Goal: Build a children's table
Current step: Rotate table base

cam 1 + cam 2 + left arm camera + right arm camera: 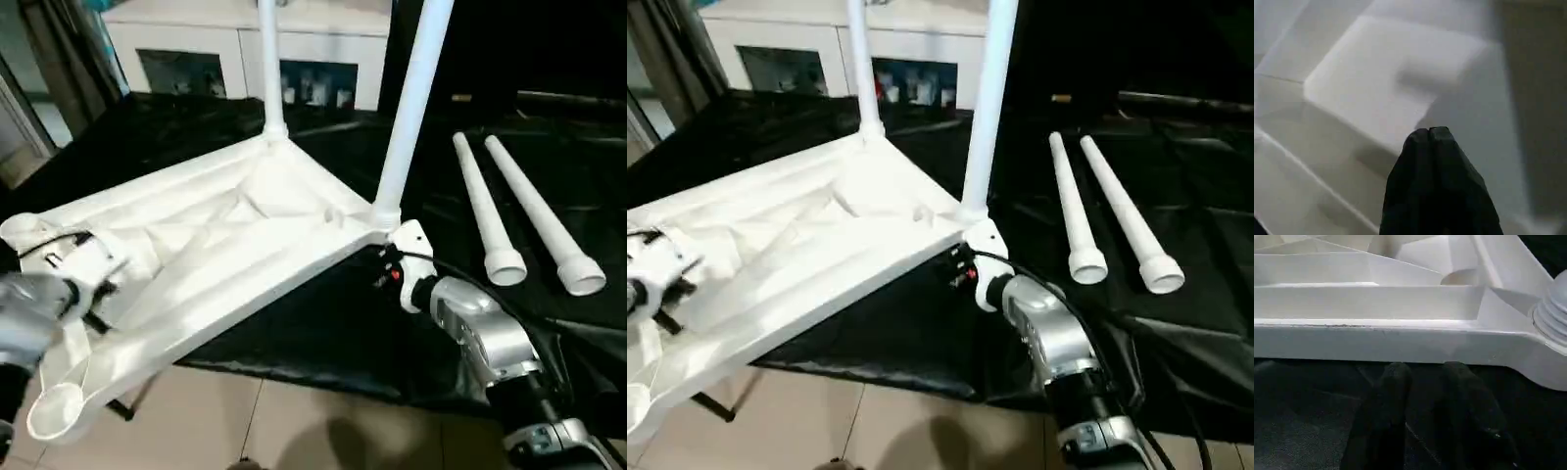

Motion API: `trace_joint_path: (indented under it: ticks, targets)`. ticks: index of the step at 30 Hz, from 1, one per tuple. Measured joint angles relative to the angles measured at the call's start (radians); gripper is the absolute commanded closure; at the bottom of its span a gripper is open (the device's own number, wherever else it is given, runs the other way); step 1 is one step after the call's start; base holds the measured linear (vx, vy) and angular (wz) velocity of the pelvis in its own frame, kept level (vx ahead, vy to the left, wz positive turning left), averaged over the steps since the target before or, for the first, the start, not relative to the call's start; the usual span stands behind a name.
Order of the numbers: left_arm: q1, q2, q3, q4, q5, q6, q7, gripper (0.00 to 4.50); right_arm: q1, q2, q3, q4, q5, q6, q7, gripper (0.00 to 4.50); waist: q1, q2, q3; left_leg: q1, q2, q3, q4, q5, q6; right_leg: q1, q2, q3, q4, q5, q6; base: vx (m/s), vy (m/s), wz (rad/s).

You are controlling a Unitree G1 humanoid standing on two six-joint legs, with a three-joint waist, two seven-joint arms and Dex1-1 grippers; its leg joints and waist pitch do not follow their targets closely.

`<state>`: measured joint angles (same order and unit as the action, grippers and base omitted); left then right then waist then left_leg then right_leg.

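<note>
Head view: table top (pixel 225 245) lay upside down over black mat's (pixel 323 333) edge, two legs (pixel 411 108) fitted, two spare legs (pixel 534 215) lying beside.
Left wrist: left gripper (pixel 1429 134) was pressed together over ribs.
Right wrist: right gripper (pixel 1425 377) stood slightly parted below rim, pinching nothing.
Advice: steady top before seating next leg.

White children's table (pixel 225 235) upside down, two legs (pixel 411 108) fitted, two loose (pixel 534 215).
</note>
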<state>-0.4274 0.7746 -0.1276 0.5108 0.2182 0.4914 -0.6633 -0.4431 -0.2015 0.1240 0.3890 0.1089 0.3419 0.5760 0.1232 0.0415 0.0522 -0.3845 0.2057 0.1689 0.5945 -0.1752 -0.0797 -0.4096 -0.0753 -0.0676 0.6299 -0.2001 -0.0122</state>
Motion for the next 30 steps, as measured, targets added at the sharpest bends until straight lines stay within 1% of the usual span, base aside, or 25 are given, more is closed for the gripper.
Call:
trace_joint_path:
  ticks: [2,4,5,6,7,10,14,18,22,26,30]
  targets:
    - [-0.017,-0.004,-0.008,0.025,0.005,-0.018,-0.016,4.5,-0.007,0.01,0.001,0.024,-0.005,-0.001,-0.001,3.62,0.0,0.001,0.0,0.0,0.0,0.0,0.0,0.0,0.0,0.0,0.0,0.0,0.0,0.0,0.0,0.0,0.0,0.0]
    - [-0.025,-0.01,-0.009,0.043,0.006,-0.037,-0.034,4.5,-0.018,0.018,0.003,0.049,-0.007,-0.006,-0.002,3.86,0.0,0.003,0.0,0.001,0.0,0.0,0.0,0.0,0.0,0.001,0.0,0.0,0.001,0.0,0.0,0.0,0.0,0.0]
    - [-0.031,-0.013,-0.013,0.048,0.005,-0.042,-0.052,4.5,-0.032,0.023,0.003,0.074,-0.012,-0.015,-0.004,4.0,0.0,0.003,0.0,0.001,0.0,0.0,0.0,0.0,0.0,0.001,-0.001,0.0,0.001,0.001,0.0,0.0,0.0,0.0]
    - [-0.042,-0.018,-0.022,0.047,-0.004,-0.044,-0.083,4.5,-0.047,0.029,0.005,0.102,-0.023,-0.03,-0.009,4.0,0.003,0.004,-0.001,0.001,0.0,0.0,0.0,0.0,0.0,0.001,-0.001,0.0,0.001,0.001,-0.001,0.0,0.0,0.0]
    - [-0.043,-0.022,-0.028,0.037,-0.014,-0.043,-0.105,4.5,-0.056,0.036,0.007,0.116,-0.027,-0.038,-0.012,4.0,0.003,0.005,-0.001,0.001,0.0,0.0,0.0,0.0,0.0,0.002,-0.001,0.0,0.001,0.001,-0.001,0.0,0.0,0.0]
    - [-0.043,-0.035,-0.045,-0.015,-0.052,-0.035,-0.188,4.5,-0.069,0.052,0.021,0.137,-0.029,-0.051,-0.015,4.42,0.009,0.006,-0.002,0.001,-0.001,0.0,0.0,0.0,0.0,0.003,-0.001,0.0,0.001,0.001,-0.001,0.0,0.0,0.0]
    - [-0.021,-0.032,-0.08,-0.118,-0.099,-0.017,-0.326,4.5,-0.071,0.063,0.039,0.167,-0.041,-0.062,-0.012,4.45,0.019,0.007,-0.002,0.001,-0.001,0.001,0.0,0.0,0.0,0.003,-0.002,0.001,0.0,0.001,-0.001,0.0,0.0,0.0]
    - [0.022,-0.028,-0.121,-0.256,-0.162,0.026,-0.459,4.5,-0.095,0.056,0.029,0.212,-0.052,-0.082,-0.014,4.45,0.016,0.007,-0.002,0.002,-0.001,0.002,0.0,0.0,0.0,0.003,-0.002,0.001,0.0,0.001,-0.001,0.0,0.0,0.0]
    - [0.04,-0.05,-0.149,-0.319,-0.201,0.037,-0.514,4.5,-0.103,0.045,0.021,0.226,-0.064,-0.093,-0.015,4.45,0.012,0.007,-0.002,0.003,-0.001,0.001,0.0,0.0,0.0,0.003,-0.001,0.001,0.001,0.001,-0.001,0.0,0.0,0.0]
    - [0.048,-0.098,-0.183,-0.371,-0.242,0.059,-0.562,4.5,-0.115,0.024,0.006,0.253,-0.068,-0.111,-0.023,4.45,-0.002,0.006,-0.002,0.002,-0.001,0.002,0.0,0.0,0.0,0.003,-0.001,0.001,0.001,0.001,-0.001,0.0,0.0,0.0]
    - [0.031,-0.159,-0.221,-0.378,-0.254,0.052,-0.578,4.5,-0.133,0.015,0.003,0.269,-0.075,-0.119,-0.023,4.45,-0.017,0.007,-0.002,0.002,0.0,0.002,0.0,0.0,0.0,0.002,-0.001,0.001,0.001,0.001,-0.001,0.0,0.0,0.0]
